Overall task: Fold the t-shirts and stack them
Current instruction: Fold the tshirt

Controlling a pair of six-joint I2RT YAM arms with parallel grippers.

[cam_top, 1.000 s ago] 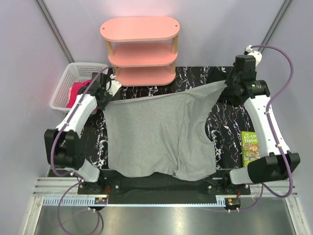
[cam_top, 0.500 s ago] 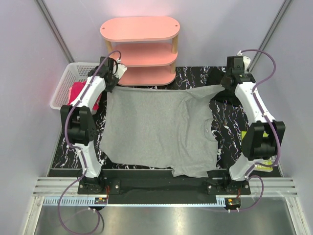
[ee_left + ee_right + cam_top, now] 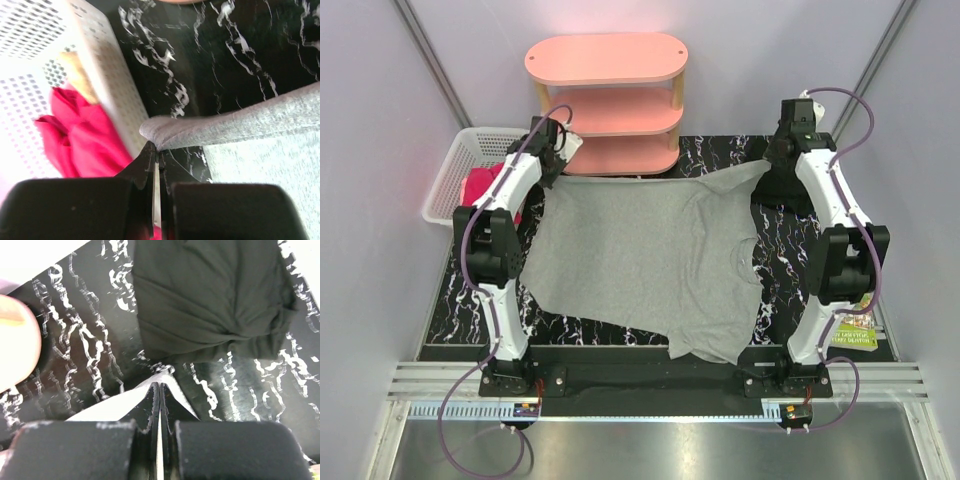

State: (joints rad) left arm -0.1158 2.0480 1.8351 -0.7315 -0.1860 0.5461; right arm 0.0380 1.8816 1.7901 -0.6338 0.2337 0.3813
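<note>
Pale lilac walls (image 3: 380, 100) enclose a table (image 3: 720, 150) topped in black, white-veined marble. Spread across its middle lies the grey t-shirt (image 3: 640, 250), its far edge drawn taut between the two arms. At the far edge stands a pink three-tier shelf (image 3: 607, 60), with a white perforated basket (image 3: 460, 160) to its left.

The left gripper (image 3: 156, 155) is closed, its tips pinching the shirt's far left corner beside the basket. The right gripper (image 3: 159, 387) is likewise closed on the far right corner.

Only the right wrist view shows clearly the black cloth bundle (image 3: 210, 300), lying crumpled on the marble just beyond the fingertips. From above, the arm largely hides it. The left wrist view shows the magenta cloth (image 3: 75, 140) inside the basket.

One second earlier both arms were bent low with elbows outward, the shirt lay nearer the bases, and the green book (image 3: 850, 335) was in plain view. Now the right arm partly covers it.
</note>
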